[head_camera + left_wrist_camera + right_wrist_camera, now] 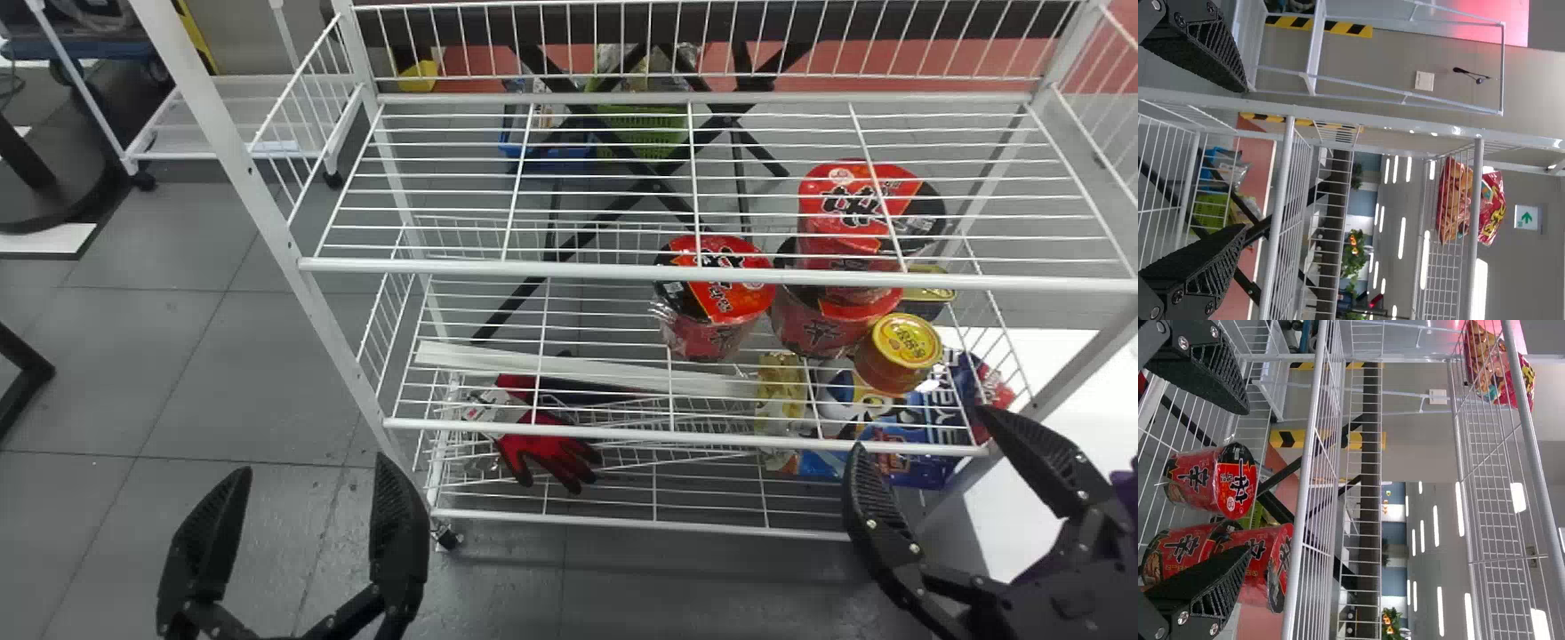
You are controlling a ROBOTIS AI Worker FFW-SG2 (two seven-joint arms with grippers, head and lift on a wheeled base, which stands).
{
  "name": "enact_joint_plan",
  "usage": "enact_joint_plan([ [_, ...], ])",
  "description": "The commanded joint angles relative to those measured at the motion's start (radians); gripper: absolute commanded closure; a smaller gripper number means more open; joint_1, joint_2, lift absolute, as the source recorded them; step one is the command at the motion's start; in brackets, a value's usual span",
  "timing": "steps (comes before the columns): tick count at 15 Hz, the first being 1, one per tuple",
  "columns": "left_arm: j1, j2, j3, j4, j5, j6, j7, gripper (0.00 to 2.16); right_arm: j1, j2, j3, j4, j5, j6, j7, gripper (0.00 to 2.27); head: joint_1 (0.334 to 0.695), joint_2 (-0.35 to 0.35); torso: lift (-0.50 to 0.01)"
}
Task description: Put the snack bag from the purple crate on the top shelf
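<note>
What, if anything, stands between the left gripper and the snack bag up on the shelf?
A white shelf rail does: in the left wrist view, it crosses in front of the snack bag.

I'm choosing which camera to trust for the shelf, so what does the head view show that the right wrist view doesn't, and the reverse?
Head view only: the red glove, the gold-lidded jar and the left gripper.
Right wrist view only: the snack bags high on the rack and ceiling lights.
Both: the red noodle cups, the right gripper and the white wire rack.
</note>
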Motion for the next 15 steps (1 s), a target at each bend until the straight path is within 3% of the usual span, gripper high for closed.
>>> enact_joint_plan([
  [1, -0.002, -0.006, 0.0, 0.006, 0.0, -0.002, 0.002, 0.08, 0.028, -0.015, -0.014, -0.051, -0.016, 0.047, 0.002, 0.08, 0.695, 0.057, -0.451],
  [2, -0.003, -0.007, 0.0, 0.008, -0.002, -0.005, 0.017, 0.08, 0.048, -0.052, -0.037, -0.108, -0.072, 0.136, 0.002, 0.08, 0.695, 0.057, -0.451],
  [5, -0.026, -0.013, 0.0, 0.015, -0.003, 0.023, 0.02, 0.08, 0.085, -0.055, -0.204, -0.257, -0.221, 0.48, 0.025, 0.08, 0.695, 0.04, -0.451],
  [7, -0.044, -0.021, 0.0, 0.02, -0.003, 0.05, 0.02, 0.08, 0.074, -0.033, -0.377, -0.381, -0.365, 0.937, 0.06, 0.08, 0.695, -0.03, -0.451],
  [9, -0.052, -0.021, 0.0, 0.021, -0.003, 0.047, 0.038, 0.08, 0.021, 0.045, -0.581, -0.47, -0.496, 1.259, 0.195, 0.08, 0.695, -0.102, -0.451],
  [11, -0.067, -0.021, 0.0, 0.026, -0.002, 0.05, 0.038, 0.08, -0.047, 0.098, -0.781, -0.511, -0.625, 1.548, 0.272, 0.08, 0.695, -0.122, -0.451],
  [13, -0.071, -0.015, 0.0, 0.029, -0.002, 0.05, 0.038, 0.08, -0.156, 0.101, -1.037, -0.513, -0.789, 1.899, 0.296, 0.08, 0.695, -0.167, -0.451],
  [15, -0.069, 0.013, 0.003, 0.029, 0.008, 0.038, 0.04, 0.08, -0.228, 0.083, -1.296, -0.507, -0.901, 1.899, 0.319, 0.08, 0.695, -0.221, -0.451],
])
